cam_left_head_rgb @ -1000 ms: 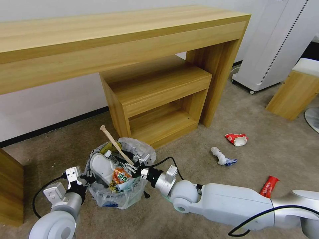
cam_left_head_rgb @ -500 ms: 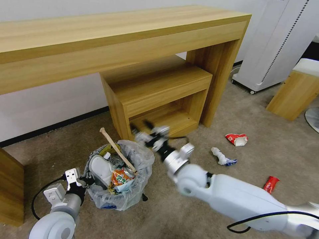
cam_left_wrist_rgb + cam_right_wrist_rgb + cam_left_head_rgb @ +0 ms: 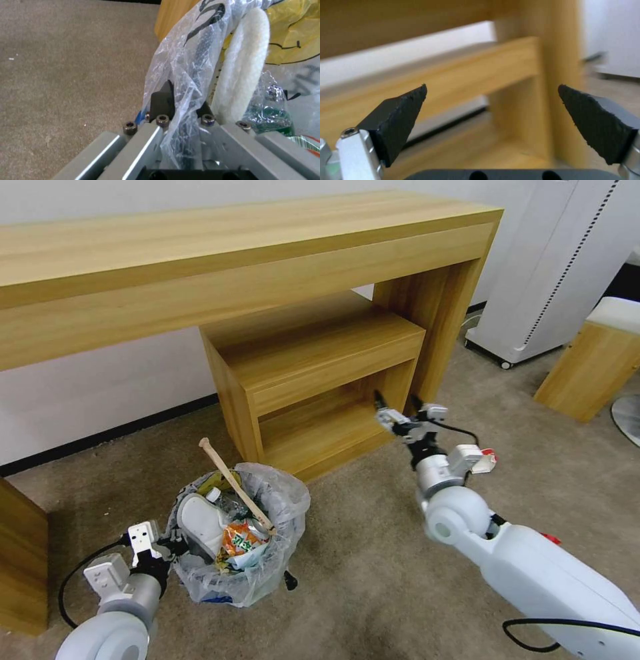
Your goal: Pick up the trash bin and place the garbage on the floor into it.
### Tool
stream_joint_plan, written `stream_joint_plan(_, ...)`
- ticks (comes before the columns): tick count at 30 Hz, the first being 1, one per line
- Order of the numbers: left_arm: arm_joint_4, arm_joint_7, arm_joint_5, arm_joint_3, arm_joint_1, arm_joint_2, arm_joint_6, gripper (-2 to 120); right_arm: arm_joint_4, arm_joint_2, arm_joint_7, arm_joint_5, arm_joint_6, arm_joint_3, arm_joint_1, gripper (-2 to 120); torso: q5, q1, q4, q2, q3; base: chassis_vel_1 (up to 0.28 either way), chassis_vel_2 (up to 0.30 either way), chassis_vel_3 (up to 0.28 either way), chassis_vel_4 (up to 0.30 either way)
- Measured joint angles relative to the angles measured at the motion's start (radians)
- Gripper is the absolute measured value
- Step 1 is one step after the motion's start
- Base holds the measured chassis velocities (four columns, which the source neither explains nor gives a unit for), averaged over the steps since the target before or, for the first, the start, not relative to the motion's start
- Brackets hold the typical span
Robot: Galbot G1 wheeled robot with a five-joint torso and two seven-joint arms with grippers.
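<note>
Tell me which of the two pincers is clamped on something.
The left pincer, shut on the trash bin rim and its plastic liner. The right pincer hangs open and empty near the wooden shelf.

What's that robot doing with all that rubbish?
It is tidying litter off the carpet. The left gripper is shut on the rim of the trash bin, pinching the clear bag liner. The bin already holds a white slipper, a wooden stick and a snack wrapper. The right gripper is open and empty, raised in front of the low wooden shelf. A red carton lies on the floor just beyond it.
</note>
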Motion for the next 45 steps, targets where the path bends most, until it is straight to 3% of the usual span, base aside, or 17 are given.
stream_joint_plan(6,-0.001,0.002,0.008,-0.001,0.005,0.0,0.0,1,-0.038,-0.002,0.1,-0.102,-0.083,0.084,-0.079,100,0.0,0.0,-0.0003,0.0,0.0,0.0,0.0,0.0,0.0)
stream_joint_plan(23,0.006,0.001,0.013,-0.002,0.004,-0.001,-0.004,1,-0.116,0.022,0.148,-0.191,-0.123,0.14,-0.114,100,-0.0001,0.0,-0.0001,0.0,0.0,-0.005,-0.006,-0.005,-0.007)
stream_joint_plan(45,0.004,-0.001,0.015,0.003,0.009,-0.004,-0.004,1,-0.158,0.035,0.133,-0.254,-0.045,0.178,-0.143,100,-0.0001,0.0,-0.0007,0.0,0.0,-0.062,-0.064,-0.06,-0.058)
